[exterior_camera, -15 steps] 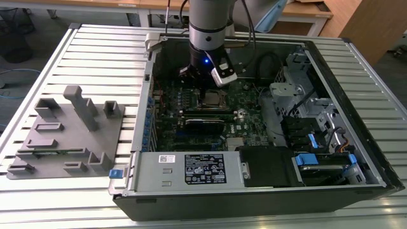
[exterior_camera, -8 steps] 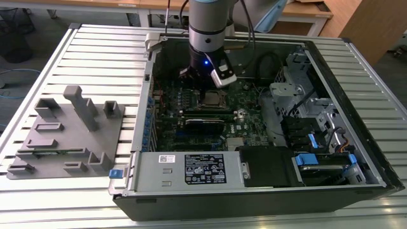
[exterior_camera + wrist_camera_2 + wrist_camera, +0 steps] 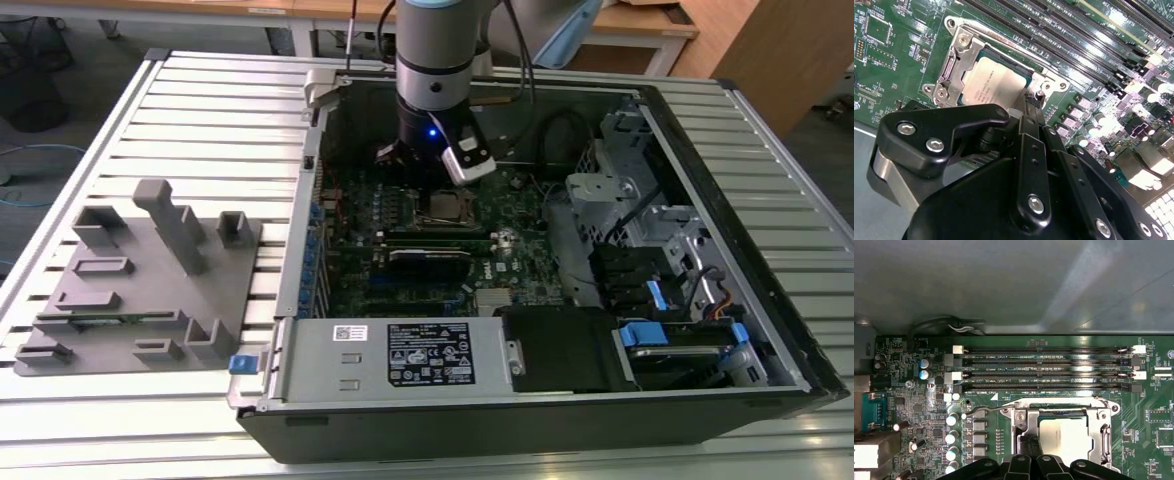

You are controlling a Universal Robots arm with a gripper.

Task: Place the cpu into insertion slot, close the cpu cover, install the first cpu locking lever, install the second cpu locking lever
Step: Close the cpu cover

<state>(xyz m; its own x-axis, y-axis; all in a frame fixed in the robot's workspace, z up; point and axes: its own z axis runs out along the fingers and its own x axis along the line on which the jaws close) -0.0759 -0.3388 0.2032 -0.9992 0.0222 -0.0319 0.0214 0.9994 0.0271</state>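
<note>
The exterior view shows the arm reaching straight down into the open computer case, while the second wrist view shows the cpu seated in the insertion slot, the cpu cover lying flat around it, and the gripper, fingers drawn together, at the slot's edge.

You've got the cpu seated in the socket. The cover lies flat around it, silver top showing through the cutout. A wire lever runs along the socket edge facing the four memory slots, with its hooked end out toward the capacitors. The gripper is right at the cover's edge; can't tell if it's touching. Grey case wall sits beyond the board.
</note>
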